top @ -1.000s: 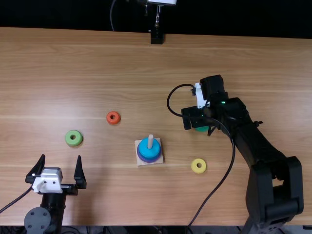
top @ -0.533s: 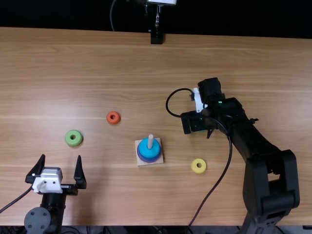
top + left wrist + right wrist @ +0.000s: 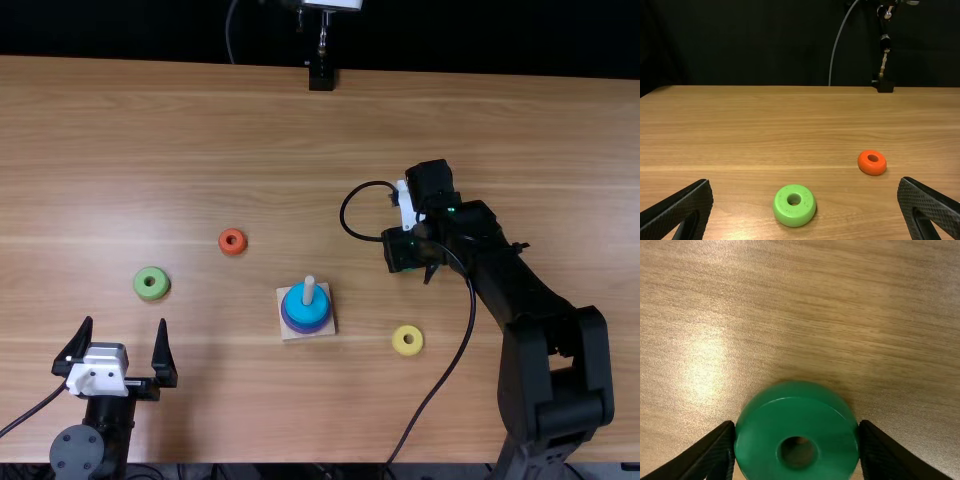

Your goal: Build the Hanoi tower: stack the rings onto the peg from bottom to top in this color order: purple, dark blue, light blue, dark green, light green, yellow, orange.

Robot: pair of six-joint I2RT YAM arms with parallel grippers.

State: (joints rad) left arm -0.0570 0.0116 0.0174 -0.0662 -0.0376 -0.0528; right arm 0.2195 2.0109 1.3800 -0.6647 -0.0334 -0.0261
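Observation:
In the top view my left gripper (image 3: 125, 325) stands open at the near left; the left wrist view shows its fingers apart (image 3: 805, 182). My right gripper (image 3: 404, 254), right of centre, is shut on the dark green ring (image 3: 409, 268). In the right wrist view both fingertips (image 3: 797, 424) touch opposite sides of that ring (image 3: 799, 415). A light blue ring (image 3: 300, 309) tops the stack around the wooden peg (image 3: 308, 291), with purple-blue beneath; separate lower rings I cannot tell apart. Lying flat are the light green ring (image 3: 151, 283), orange ring (image 3: 232, 241) and yellow ring (image 3: 407, 340).
The peg's square base (image 3: 289, 332) sits near the table's middle, left of the yellow ring. A black cable loops beside the right arm and runs down to the near edge. A black stand (image 3: 321, 78) is at the table's far edge.
My right gripper moved slightly left and nearer a second ago, then its fingers closed in on the dark green ring. The left arm and the stack have kept still.

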